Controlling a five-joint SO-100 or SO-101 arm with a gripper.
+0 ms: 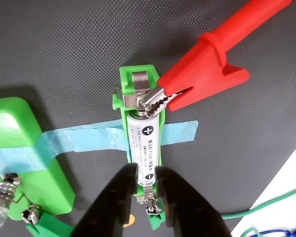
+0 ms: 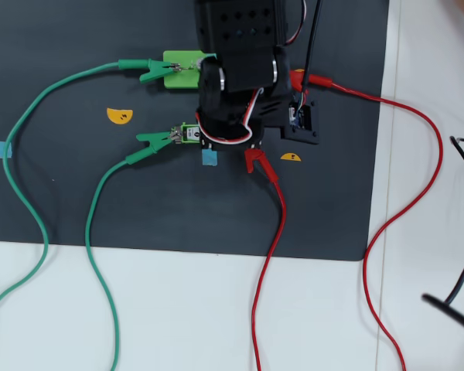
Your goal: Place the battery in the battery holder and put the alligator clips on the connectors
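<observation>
Gripper (image 1: 146, 178) low over battery (image 1: 144, 148) — fingers parted.

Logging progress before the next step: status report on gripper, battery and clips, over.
Gripper open, fingers straddling battery's minus end. Battery seated in battery holder. Red clip biting plus-end tab; green clip on the other end. Nothing in the way.

Bright, even light; both views sharp, with soft shadows.

Glossy red plastic sleeves the alligator clip (image 1: 207, 69), its serrated jaws bare shiny metal. The battery holder (image 1: 138, 79) is smooth bright-green plastic; the mat (image 1: 64, 49) underneath looks matt, finely textured.
</observation>
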